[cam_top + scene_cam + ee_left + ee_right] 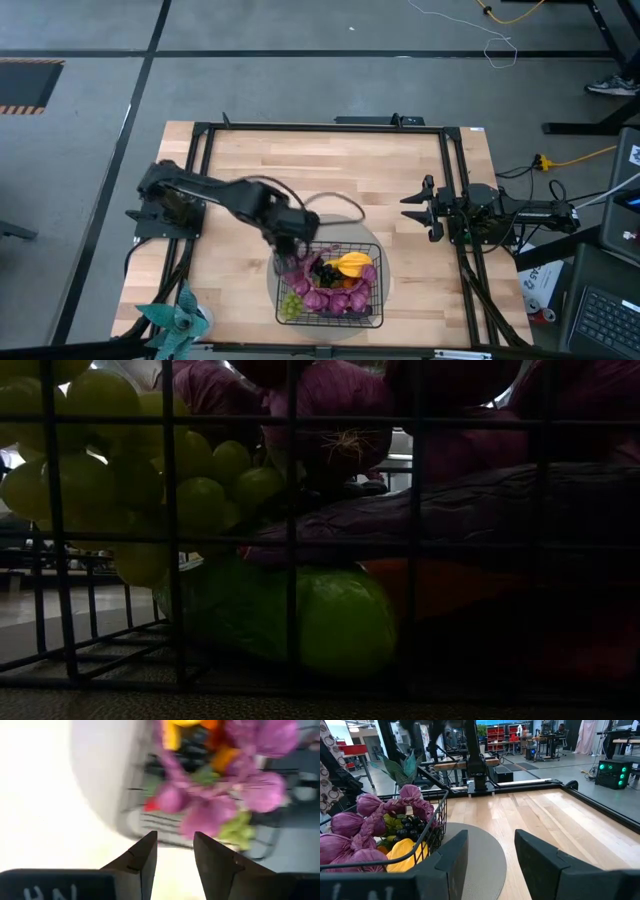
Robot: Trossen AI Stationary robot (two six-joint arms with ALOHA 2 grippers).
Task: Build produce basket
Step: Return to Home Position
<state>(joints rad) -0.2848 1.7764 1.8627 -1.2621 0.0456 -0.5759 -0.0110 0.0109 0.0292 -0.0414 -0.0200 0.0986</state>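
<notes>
The basket sits on the round grey mat near the front edge of the table. It is filled with purple garlic, green grapes, dark grapes and a yellow fruit. The left gripper hovers over the basket's far left corner, fingers slightly parted and empty. The right gripper waits at the table's right side, fingers spread, well apart from the basket.

Just ahead of the left gripper, the produce is blurred to purple, yellow and green smears. Seen from above, the gripper covers one corner of the basket. The low view crops both.
</notes>
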